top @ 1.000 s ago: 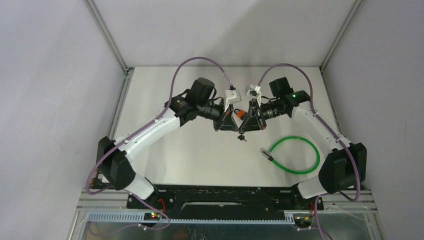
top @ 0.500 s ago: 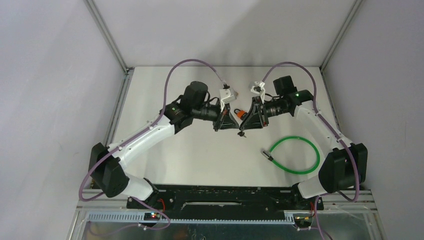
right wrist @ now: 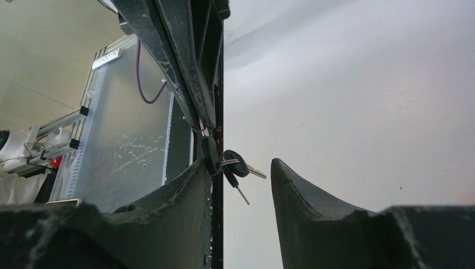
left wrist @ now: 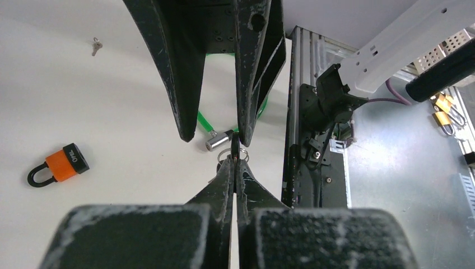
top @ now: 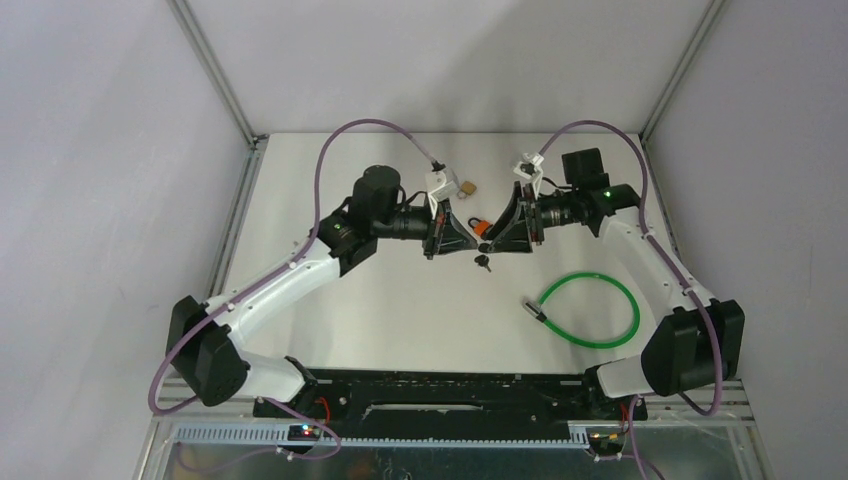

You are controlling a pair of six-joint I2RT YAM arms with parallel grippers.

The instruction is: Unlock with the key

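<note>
Left wrist cam: my left gripper point(left wrist: 234, 162) is pinching the key point(right wrist: 231, 161) near the padlock point(left wrist: 59, 164); right gripper point(right wrist: 240, 168) is hanging open, empty; unlocking isn't happening yet.

The keys point(right wrist: 233, 163) have black heads and hang on a little ring, pinched tight in my left gripper point(left wrist: 234, 161), up off the table point(left wrist: 112, 112). The orange padlock point(left wrist: 59, 165) (black loop, black end) lies flat there, apart from them.
</note>
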